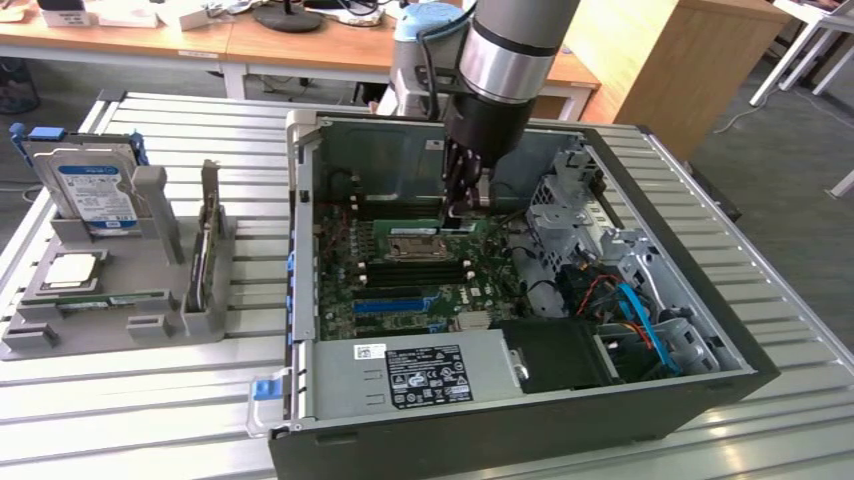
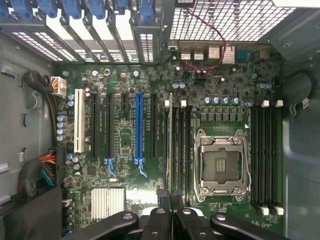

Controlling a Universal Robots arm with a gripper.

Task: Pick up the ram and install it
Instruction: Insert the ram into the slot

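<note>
1. Your gripper (image 1: 461,205) is clenched on the ram (image 1: 414,228), pinching its upper edge inside the open computer case (image 1: 747,340).
2. The ram hangs over the motherboard (image 2: 225,90), in the memory bank between the blue slot (image 2: 139,127) and the CPU socket (image 2: 220,165). It runs along the slot of that bank farthest from the socket. I cannot tell whether it is seated or only poised above the slot.
3. Judgement on the step in hand, which is seating the stick:
   - Hold the stick upright and parallel to its slot, with each end inside its white latch (image 2: 167,103).
   - Press straight down and evenly. A tilt toward either end risks jamming one corner or stressing the board.
   - Confirm the latches stand open and the notch meets the slot key. Neither can be read from here.
4. The wrist view gives you the ram (image 2: 170,145) edge-on between the gripper (image 2: 170,197) fingers. It shows line-up with the neighbouring black slots (image 2: 186,150) and a second bank (image 2: 262,160) beyond the socket.
5. The exterior view gives what the wrist view lacks:
   - the ram's green flat face;
   - the gripper's depth within the case;
   - the power supply (image 1: 427,375) at the case's near edge;
   - a grey fixture (image 1: 120,310) holding a hard drive (image 1: 87,190) at the bench (image 1: 134,400) edge on the exterior view's left.
</note>
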